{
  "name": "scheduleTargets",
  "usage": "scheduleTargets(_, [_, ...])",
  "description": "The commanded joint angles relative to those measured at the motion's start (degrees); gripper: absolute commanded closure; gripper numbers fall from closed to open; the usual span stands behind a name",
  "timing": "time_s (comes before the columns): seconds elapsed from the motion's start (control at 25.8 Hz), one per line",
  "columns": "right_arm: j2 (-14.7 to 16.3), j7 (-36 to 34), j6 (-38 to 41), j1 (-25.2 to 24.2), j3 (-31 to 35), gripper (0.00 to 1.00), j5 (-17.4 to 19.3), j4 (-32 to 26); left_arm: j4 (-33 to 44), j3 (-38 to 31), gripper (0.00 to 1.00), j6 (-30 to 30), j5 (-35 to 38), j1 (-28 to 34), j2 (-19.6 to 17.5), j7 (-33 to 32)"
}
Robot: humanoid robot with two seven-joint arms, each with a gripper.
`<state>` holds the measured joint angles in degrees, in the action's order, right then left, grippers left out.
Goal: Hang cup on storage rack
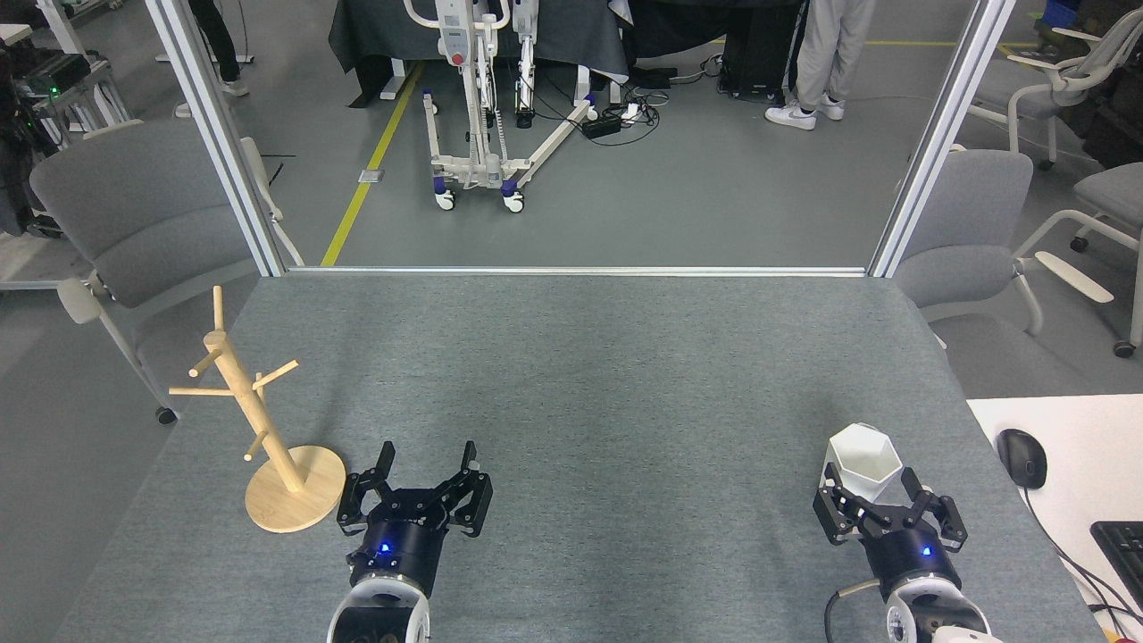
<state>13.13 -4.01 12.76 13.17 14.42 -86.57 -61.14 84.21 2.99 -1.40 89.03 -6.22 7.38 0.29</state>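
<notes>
The white faceted cup [863,457] stands upright near the table's right front corner, and its handle does not show. My right gripper [871,484] is open right behind the cup, one finger on each side of its lower part; whether they touch it I cannot tell. The wooden storage rack [239,389] stands at the left front on its round base [308,502], its post slanted and its pegs bare. Just right of that base, my left gripper [427,455] is open and holds nothing.
A white desk [1072,438] with a black mouse [1022,457] and a keyboard [1123,546] adjoins the table's right edge. Grey chairs [125,223] stand past the table's far corners. A person's legs [821,54] and a wheeled lift frame [478,98] are on the floor beyond.
</notes>
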Motion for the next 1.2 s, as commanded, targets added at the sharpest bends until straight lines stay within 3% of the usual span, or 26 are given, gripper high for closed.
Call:
scheduleTargets(0.0, [0.1, -0.2, -0.1, 1.0, 0.0, 0.0, -0.1, 1.1, -0.6, 0.0, 0.01, 0.1, 0.0, -0.2, 0.0, 0.1])
scheduleTargets(1.16, [1.5, -0.3, -0.2, 5.6, -0.2, 0.0, -0.7, 7.4, -4.4, 0.0, 0.01, -0.2, 0.0, -3.2, 0.1, 0.0])
